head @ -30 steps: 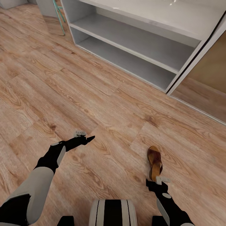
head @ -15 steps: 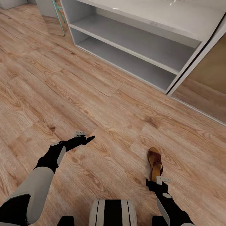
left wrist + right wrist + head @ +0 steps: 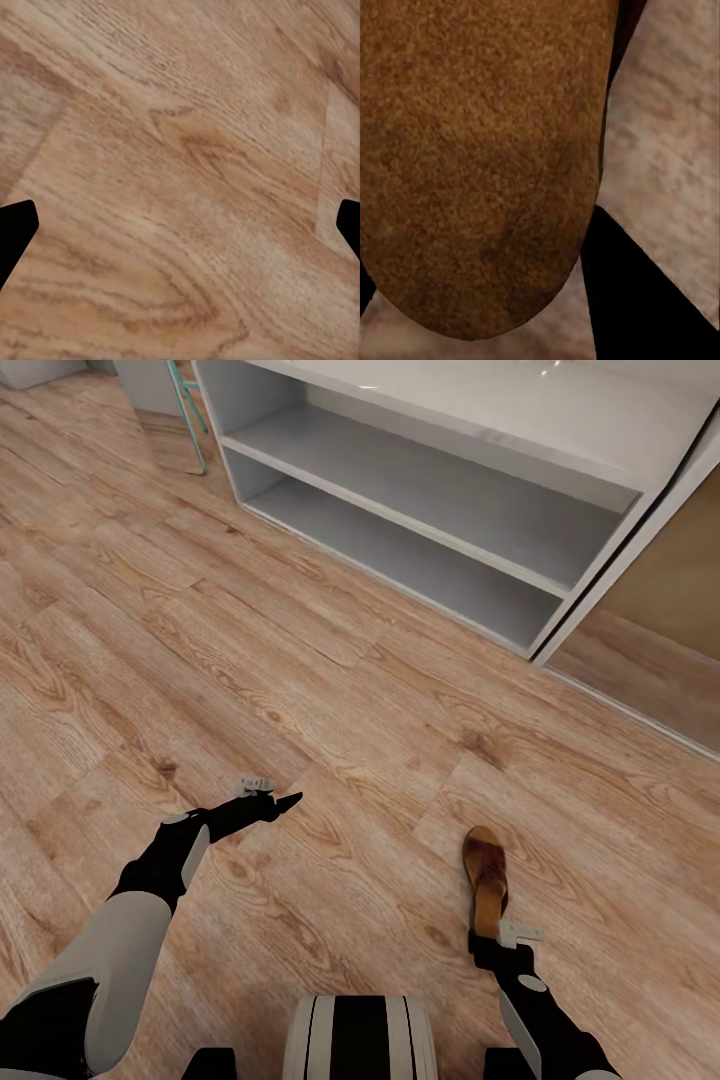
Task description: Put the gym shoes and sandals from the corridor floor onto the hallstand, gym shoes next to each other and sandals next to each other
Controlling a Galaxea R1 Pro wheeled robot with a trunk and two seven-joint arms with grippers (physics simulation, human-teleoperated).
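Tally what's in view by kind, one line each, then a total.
Sandals: 1
Shelf units: 1
Grippers: 2, left and right
Total: 4

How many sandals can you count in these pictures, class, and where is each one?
1. A single brown sandal lies on the wood floor, just ahead of the right gripper, and fills most of the right wrist view. Others may lie outside the views.
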